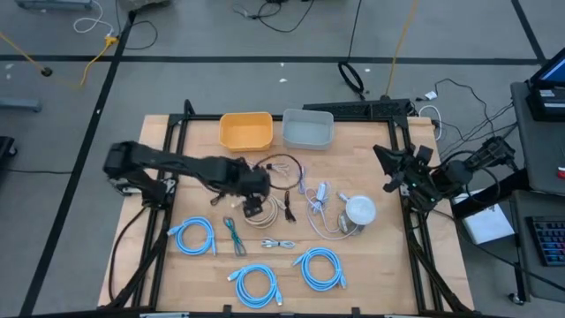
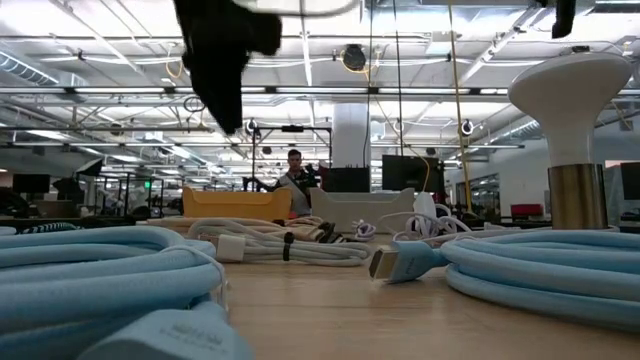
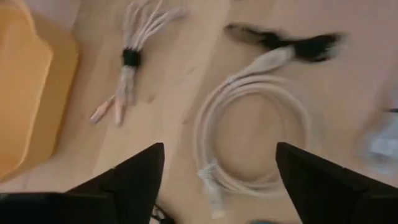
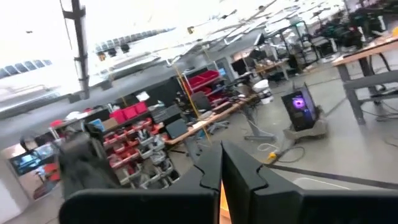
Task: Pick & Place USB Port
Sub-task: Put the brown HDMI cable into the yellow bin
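Note:
My left gripper (image 1: pixel 253 209) hangs open over the middle of the table, above a white coiled cable (image 3: pixel 255 127) that lies flat on the wood. In the left wrist view its two fingers (image 3: pixel 219 149) stand on either side of the coil and touch nothing. A small white cable bundle with a black tie (image 3: pixel 127 62) lies beside it, near the orange bin (image 1: pixel 245 130). A dark plug (image 3: pixel 292 43) lies past the coil. My right gripper (image 1: pixel 387 172) waits shut and empty at the table's right edge, pointing into the room (image 4: pixel 221 152).
A grey bin (image 1: pixel 308 129) stands beside the orange one at the far edge. Three blue cable coils (image 1: pixel 256 284) lie along the near edge, with a green cable (image 1: pixel 234 234) and a white cable tangle (image 1: pixel 320 208). A white mushroom-shaped object (image 2: pixel 570 100) stands at the right. A person (image 2: pixel 294 175) shows far behind.

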Available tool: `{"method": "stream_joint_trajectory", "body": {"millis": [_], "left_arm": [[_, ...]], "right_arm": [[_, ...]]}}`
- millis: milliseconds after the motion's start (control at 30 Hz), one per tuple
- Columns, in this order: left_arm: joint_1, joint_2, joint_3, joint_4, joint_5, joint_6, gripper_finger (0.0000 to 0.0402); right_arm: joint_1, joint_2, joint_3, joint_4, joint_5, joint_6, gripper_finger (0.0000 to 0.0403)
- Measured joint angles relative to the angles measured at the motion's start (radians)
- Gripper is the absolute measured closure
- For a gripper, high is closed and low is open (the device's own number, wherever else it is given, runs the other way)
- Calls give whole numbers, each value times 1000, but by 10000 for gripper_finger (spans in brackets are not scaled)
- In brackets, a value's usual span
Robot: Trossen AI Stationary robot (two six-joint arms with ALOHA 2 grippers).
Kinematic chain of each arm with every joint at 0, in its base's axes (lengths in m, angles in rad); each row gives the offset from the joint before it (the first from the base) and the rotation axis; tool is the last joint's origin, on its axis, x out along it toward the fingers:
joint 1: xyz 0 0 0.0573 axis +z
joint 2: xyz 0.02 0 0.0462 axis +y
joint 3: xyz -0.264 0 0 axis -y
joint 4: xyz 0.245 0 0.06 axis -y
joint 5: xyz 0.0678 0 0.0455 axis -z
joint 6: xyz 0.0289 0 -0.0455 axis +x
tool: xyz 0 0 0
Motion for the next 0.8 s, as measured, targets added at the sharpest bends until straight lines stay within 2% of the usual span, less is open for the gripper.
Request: {"method": "stream_joint_trajectory", "body": {"millis": [100, 200, 367, 533, 800], "left_arm": [[-3, 101, 0, 26, 3, -44, 80], [-19, 195, 0, 63, -2, -77, 97], [-29, 299, 0, 75, -144, -138, 148], [-16, 335, -4, 47, -252, -145, 186], [68, 325, -127, 130, -161, -160, 197]], "right_arm": [[0, -4, 0, 6, -68, 8, 403], [0, -5, 0, 8, -151, 8, 403], [0, -5, 0, -33, -258, 61, 403], [1, -5, 0, -77, -335, 177, 403], [1, -6, 0, -85, -360, 212, 403]]}}
